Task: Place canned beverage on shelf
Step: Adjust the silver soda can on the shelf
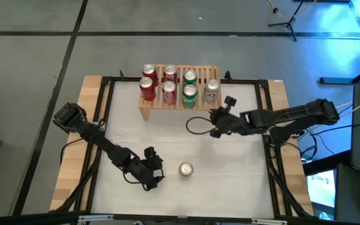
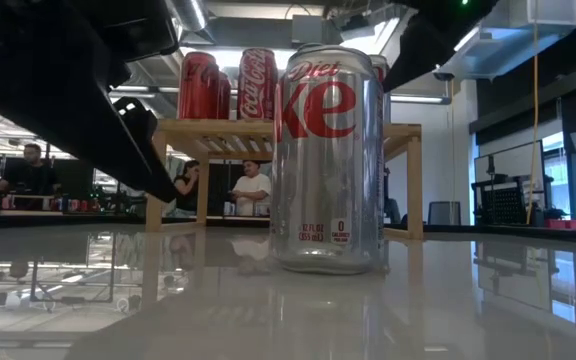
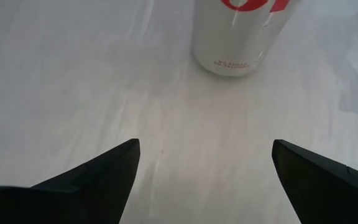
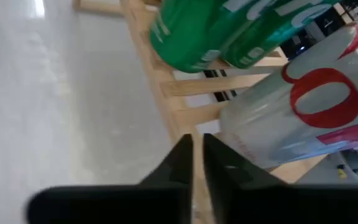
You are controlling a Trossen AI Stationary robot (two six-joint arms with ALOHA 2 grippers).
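My L pincer sits near-left on the tabletop, fingers spread wide, holding nothing. Silver Diet Coke can stands upright on the tabletop just right of it, apart, no contact. In L wrist view the can's base is straight ahead, beyond the fingertips and outside the gap between them. In low view the can is close to cam, upright, w/ the shelf behind it.

My R pincer is out in front of the shelf's right end, just near of it. Fingers pressed together w/ only a thin slit, nothing between them. R wrist view: tips sit right by the shelf edge, a silver can on the shelf just beyond, green cans past that; touching or not, can't tell.

Shelf at far-centre of the tabletop, already loaded: red cans on the left, red/white ones next, green cans, silver can at right end.

People seen in room behind, low view.
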